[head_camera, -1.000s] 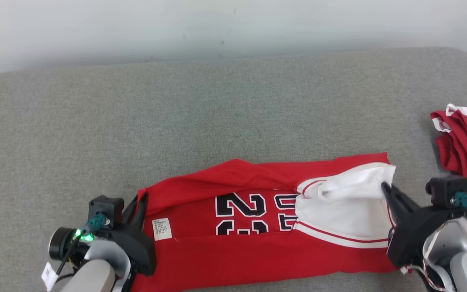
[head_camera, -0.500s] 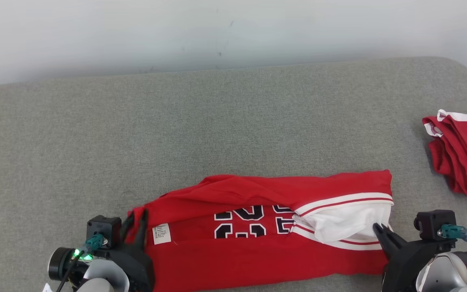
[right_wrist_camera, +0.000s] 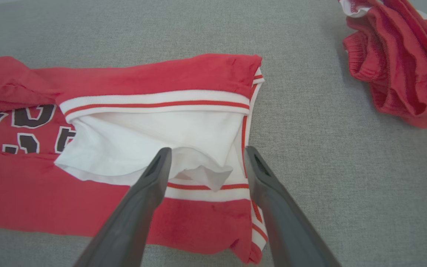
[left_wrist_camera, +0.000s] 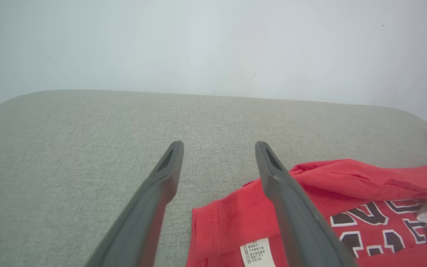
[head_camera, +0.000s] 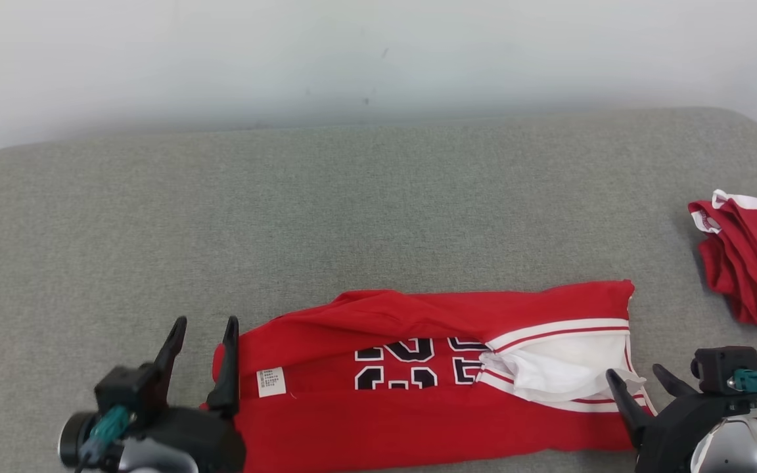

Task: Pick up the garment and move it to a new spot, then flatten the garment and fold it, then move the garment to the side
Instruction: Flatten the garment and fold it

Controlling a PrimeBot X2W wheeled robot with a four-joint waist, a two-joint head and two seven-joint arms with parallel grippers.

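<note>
At either end of the jersey (head_camera: pixel 418 420), left claw (head_camera: pixel 206 322) and right claw (head_camera: pixel 633 371) gape, red heap (head_camera: pixel 753 263) off right.

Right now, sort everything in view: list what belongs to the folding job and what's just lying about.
In the job:
- red jersey, lying partly folded on the grey cushion
- left gripper, open at the jersey's tag end
- right gripper, open at its white-trimmed end

Lying about:
- crumpled red garment, at the cushion's right edge, apart from the jersey
</note>
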